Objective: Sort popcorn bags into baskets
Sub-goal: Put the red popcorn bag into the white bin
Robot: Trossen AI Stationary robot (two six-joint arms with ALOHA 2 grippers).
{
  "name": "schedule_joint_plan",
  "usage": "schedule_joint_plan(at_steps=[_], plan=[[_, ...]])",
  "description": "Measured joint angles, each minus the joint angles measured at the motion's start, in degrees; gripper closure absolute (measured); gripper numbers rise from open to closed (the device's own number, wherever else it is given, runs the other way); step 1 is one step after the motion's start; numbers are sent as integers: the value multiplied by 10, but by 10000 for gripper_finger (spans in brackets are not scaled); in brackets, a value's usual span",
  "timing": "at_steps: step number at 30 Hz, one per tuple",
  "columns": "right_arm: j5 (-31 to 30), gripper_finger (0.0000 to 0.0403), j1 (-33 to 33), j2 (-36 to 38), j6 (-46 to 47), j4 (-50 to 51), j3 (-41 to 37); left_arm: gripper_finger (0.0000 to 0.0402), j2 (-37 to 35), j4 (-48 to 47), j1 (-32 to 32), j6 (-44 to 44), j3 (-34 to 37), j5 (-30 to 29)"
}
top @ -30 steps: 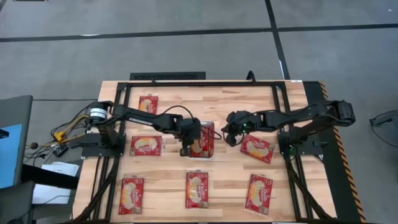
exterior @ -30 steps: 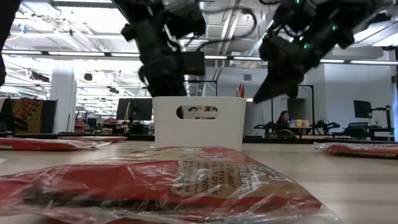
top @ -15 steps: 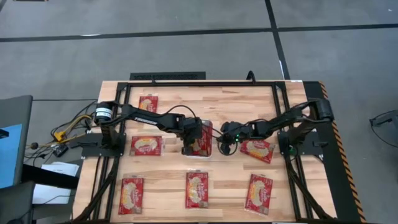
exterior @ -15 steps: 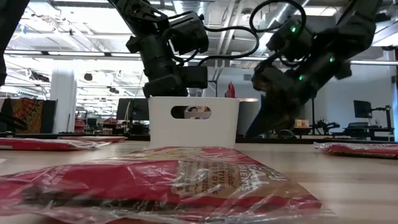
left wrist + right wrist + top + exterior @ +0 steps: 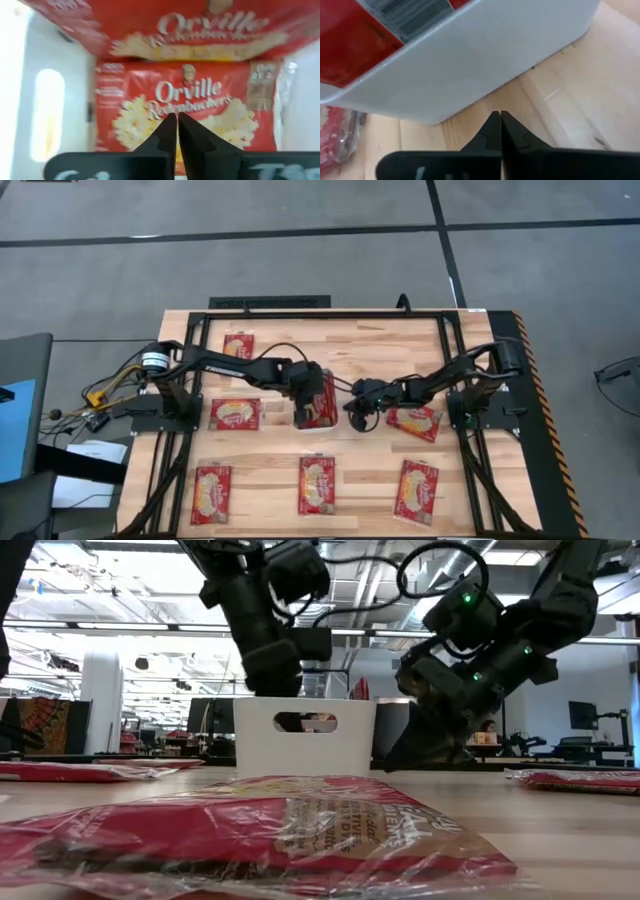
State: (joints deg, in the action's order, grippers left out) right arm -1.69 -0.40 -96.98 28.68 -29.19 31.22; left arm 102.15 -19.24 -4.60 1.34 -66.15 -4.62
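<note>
1. Left gripper (image 5: 311, 392) over the basket (image 5: 303, 425) at table centre, fingers pinched together with nothing between them, tips pointing down at the bags (image 5: 192, 107) inside, one tilted up above the rim. Probably there to press or settle the bags, since no bag is gripped.
2. Right gripper (image 5: 352, 415) low at the table, just beside the basket's right wall (image 5: 485, 60), fingers likewise closed and empty. Seemingly placed to brace or nudge the basket from outside; contact with the wall cannot be told.
3. Basket upright near the middle of the table, handle slot (image 5: 305, 723) facing the low camera, red bag showing through it.
4. Six bags loose on the wood: one far left at the back (image 5: 238, 345), one left of the basket (image 5: 234, 413), one right of it (image 5: 413, 420) partly under the right arm, and three in a front row (image 5: 210, 492), (image 5: 316, 484), (image 5: 417, 491). All flat, face up, well apart from one another, so each leaves room for a pick from above.
5. Judged stage: partway, several bags in, six to go.
6. Next likely need: lifting a closed gripper clear, opening it, then reaching for a loose bag; the one under the right arm looks nearest.
7. Risk: slick film wrapping may slip from a shallow pinch, and a push on the light basket could slide it.
</note>
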Motion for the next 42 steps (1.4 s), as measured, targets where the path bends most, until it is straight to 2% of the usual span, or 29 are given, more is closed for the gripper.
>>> schedule_joint_plan(at_steps=[12,20,23,28,31,37,42], plan=[[0,393,0,17,-8,4,0,258,-5,4,-13,-7,0,8],[0,391,6,18,-16,5,0,245,-30,-28,-12,-7,-1,-4],[0,393,9,18,-21,6,0,246,-67,-78,-12,2,-1,-57],[0,383,7,18,-24,5,0,246,-147,-165,-16,17,3,-187],[-8,381,8,18,-24,1,0,246,-195,-174,-32,35,42,-231],[-13,382,8,18,-22,-5,0,246,-270,-97,-101,106,191,-239],[-12,361,8,18,-14,-32,0,231,-288,-35,-192,166,289,-245]])
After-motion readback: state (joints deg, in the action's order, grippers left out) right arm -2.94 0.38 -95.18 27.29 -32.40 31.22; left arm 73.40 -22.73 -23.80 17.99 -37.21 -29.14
